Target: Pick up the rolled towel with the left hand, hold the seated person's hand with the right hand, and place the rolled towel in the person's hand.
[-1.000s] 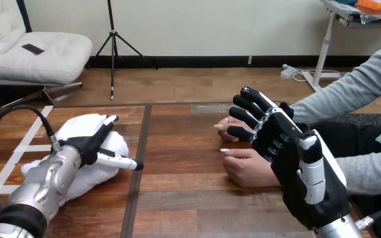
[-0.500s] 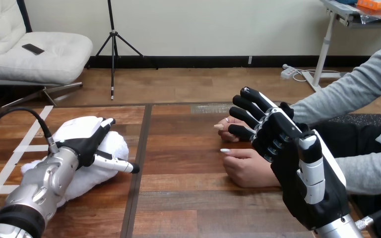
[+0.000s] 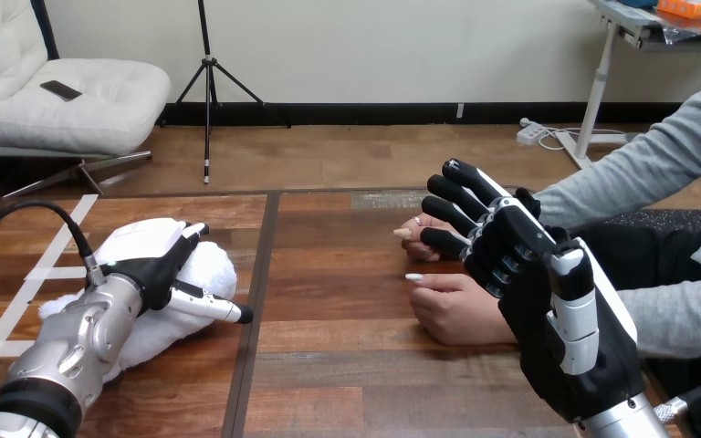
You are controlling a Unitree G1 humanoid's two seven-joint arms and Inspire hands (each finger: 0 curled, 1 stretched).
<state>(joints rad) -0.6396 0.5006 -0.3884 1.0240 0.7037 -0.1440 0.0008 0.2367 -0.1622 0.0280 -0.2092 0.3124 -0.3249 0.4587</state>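
The white rolled towel point(image 3: 203, 274) lies on the wooden table point(image 3: 347, 365) at the left. My left hand point(image 3: 151, 260) rests on top of it, fingers stretched over the roll and the thumb point(image 3: 208, 306) pointing right along its near side, open. At the right my right hand point(image 3: 557, 319) is raised with its palm and thumb side toward me, its fingers point(image 3: 461, 205) bent and pointing left. It stands in front of the person's two hands: the nearer one point(image 3: 452, 308) lies loosely curled on the table, the farther one point(image 3: 417, 234) sits partly hidden behind my fingers. I cannot tell whether my right hand touches either.
White tape strips point(image 3: 32, 274) cross the table's left part. A dark seam point(image 3: 257, 274) runs front to back beside the towel. The person's grey-sleeved forearms point(image 3: 675, 315) come in from the right edge.
My left hand has sunk a little onto the towel and drawn slightly back toward me, the thumb dropping lower. The right hand and the person's hands have stayed put.
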